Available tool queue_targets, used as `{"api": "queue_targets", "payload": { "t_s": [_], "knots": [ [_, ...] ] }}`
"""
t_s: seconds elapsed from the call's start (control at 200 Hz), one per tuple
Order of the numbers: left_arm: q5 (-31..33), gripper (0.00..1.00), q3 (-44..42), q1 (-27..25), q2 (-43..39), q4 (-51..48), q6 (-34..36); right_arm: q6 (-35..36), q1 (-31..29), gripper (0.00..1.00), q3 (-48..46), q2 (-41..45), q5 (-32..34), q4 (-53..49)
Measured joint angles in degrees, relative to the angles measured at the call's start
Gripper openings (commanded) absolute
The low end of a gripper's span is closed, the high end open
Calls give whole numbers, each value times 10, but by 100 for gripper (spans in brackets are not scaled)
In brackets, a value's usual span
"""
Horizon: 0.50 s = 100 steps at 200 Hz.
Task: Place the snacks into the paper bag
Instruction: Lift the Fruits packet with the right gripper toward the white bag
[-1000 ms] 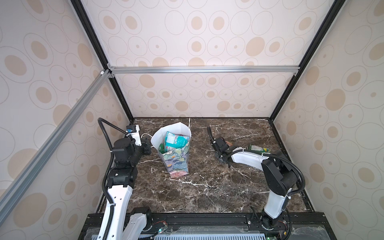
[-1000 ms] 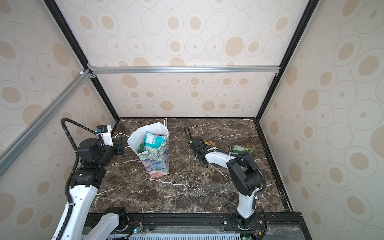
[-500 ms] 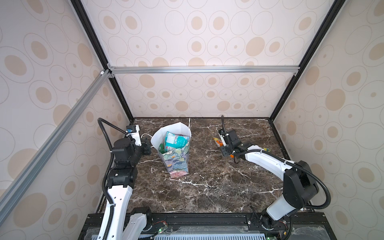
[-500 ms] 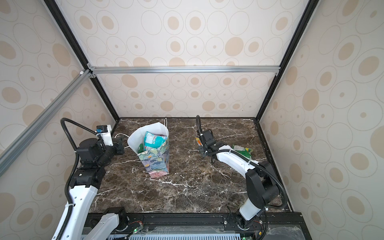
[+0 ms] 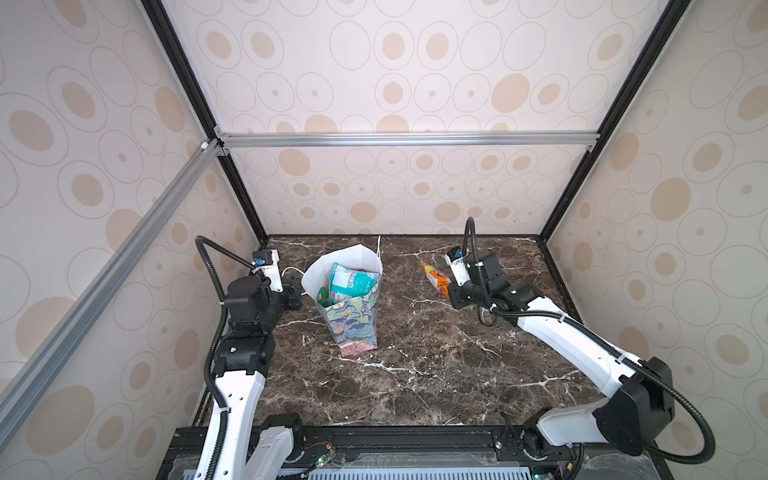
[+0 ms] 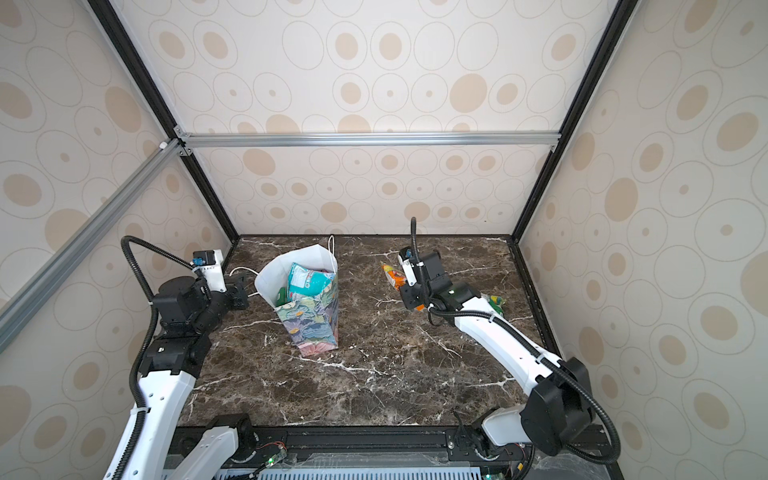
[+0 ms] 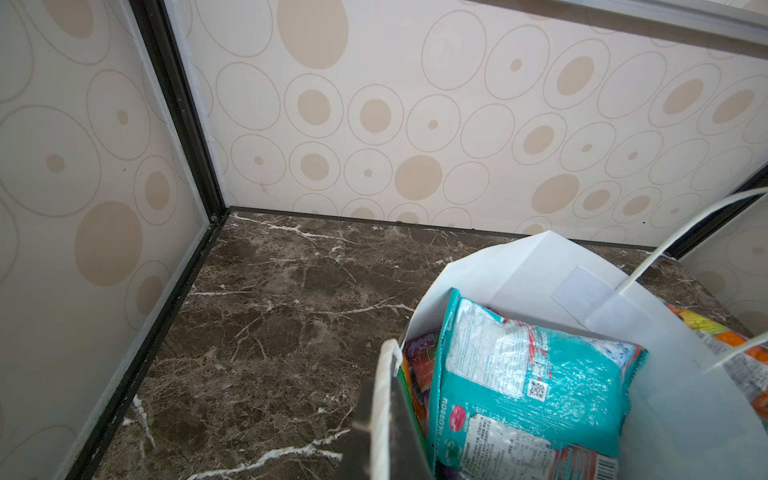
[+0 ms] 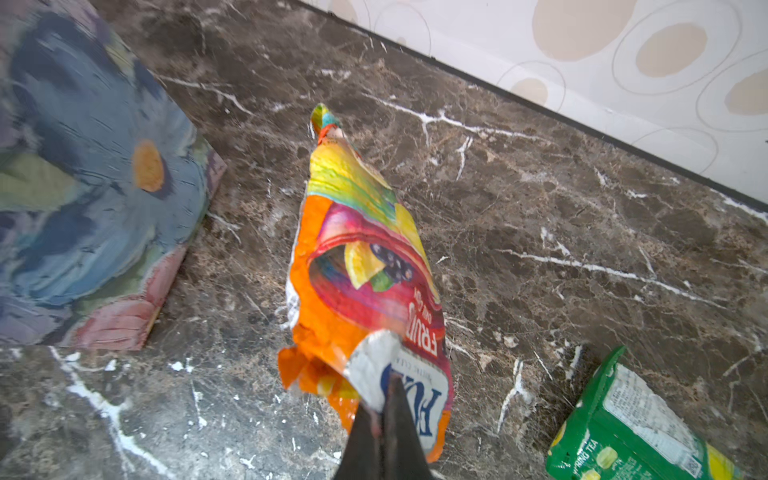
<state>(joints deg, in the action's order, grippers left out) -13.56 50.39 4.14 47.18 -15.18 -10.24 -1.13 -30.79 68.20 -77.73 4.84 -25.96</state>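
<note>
Snack (image 5: 351,284) inside paper bag (image 5: 357,332); second snack (image 5: 434,279) right.

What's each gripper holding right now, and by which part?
The right gripper pinches the orange packet at its FOX'S-logo end. The left gripper is clamped on the paper bag by its white handle.

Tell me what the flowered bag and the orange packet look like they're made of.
The bag: looks like stiff matte paper, with sharp folds, white inside, painted floral print outside.
The orange packet: probably thin plastic film, glossy and crinkled, with glare on its wrinkles.
</note>
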Motion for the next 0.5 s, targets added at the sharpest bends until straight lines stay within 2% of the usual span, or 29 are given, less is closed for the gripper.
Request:
{"api": "queue_targets", "payload": {
  "t_s": [0.5],
  "knots": [
    [0,0,0,0,0,0,0,-26,-6,0,63,79,-110,-24]
  ]
}}
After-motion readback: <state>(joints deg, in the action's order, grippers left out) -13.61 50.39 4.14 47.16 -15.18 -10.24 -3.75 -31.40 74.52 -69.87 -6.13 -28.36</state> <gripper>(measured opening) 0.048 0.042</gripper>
